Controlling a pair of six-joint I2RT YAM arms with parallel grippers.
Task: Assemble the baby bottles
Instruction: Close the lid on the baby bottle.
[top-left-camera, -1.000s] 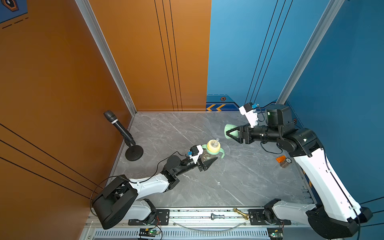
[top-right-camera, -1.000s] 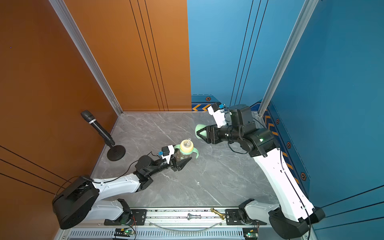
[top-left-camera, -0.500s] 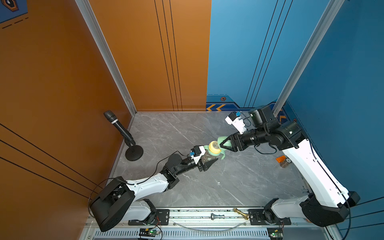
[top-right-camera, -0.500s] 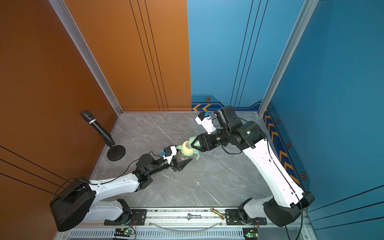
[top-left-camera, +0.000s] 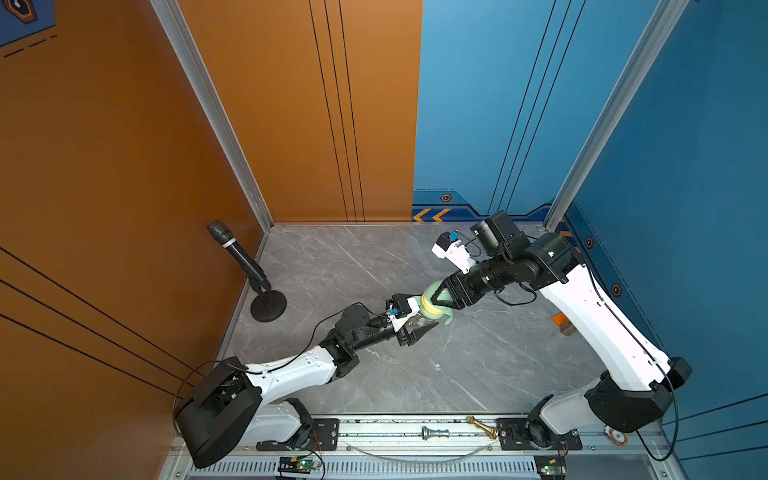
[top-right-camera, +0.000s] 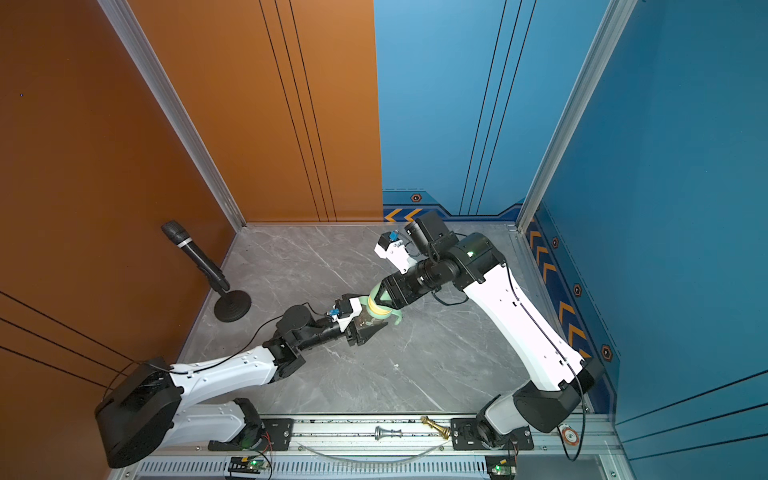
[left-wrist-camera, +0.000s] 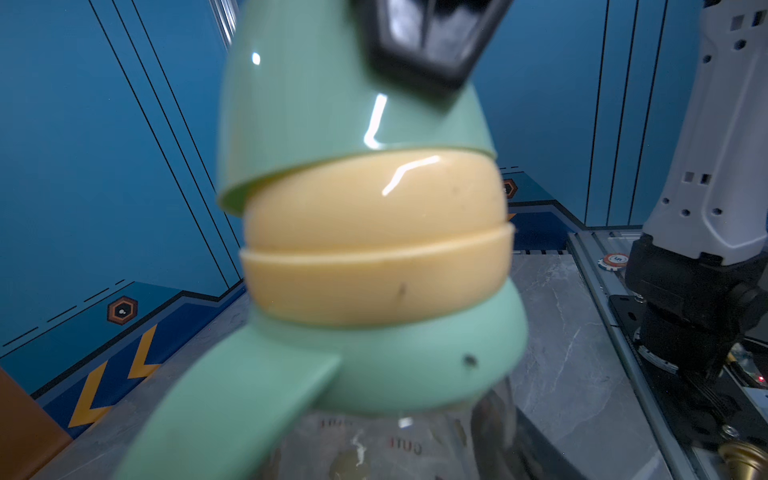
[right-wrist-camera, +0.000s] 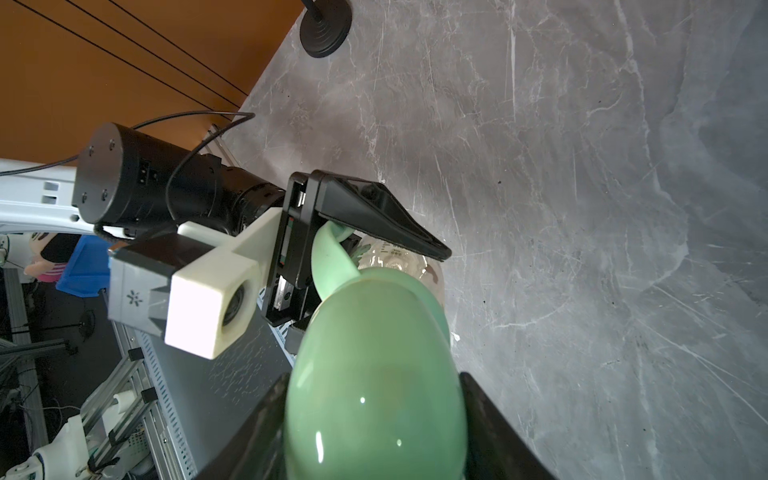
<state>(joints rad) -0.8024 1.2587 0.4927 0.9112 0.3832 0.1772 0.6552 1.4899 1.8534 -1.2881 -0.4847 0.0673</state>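
The work cell is enclosed by tall orange wall panels (top-left-camera: 124, 166) on one side and blue wall panels (top-left-camera: 623, 124) on the other, joined by aluminium corner posts (top-left-camera: 212, 112). The bench (top-left-camera: 374, 374) is a grey marble-patterned slab. An aluminium rail (top-left-camera: 395, 434) runs along its near edge and carries both arm bases. A silver chess piece (top-left-camera: 434, 433) and a gold chess piece (top-left-camera: 482, 427) lie on this rail. A black microphone on a round stand (top-left-camera: 268, 305) is located near the orange wall.

The baby bottle (top-left-camera: 419, 322) is near the centre of the bench, upright. The left claw (top-left-camera: 415, 328) is gripping the clear bottle body (left-wrist-camera: 399, 440). Above the body sit the mint-green handled ring (left-wrist-camera: 374, 365) and the yellow collar (left-wrist-camera: 374, 257).

The right claw (top-left-camera: 440, 297) is pinching the mint-green dome cap (right-wrist-camera: 374, 395). In the left wrist view, the cap rests tilted on the collar, with one edge lower than the other.
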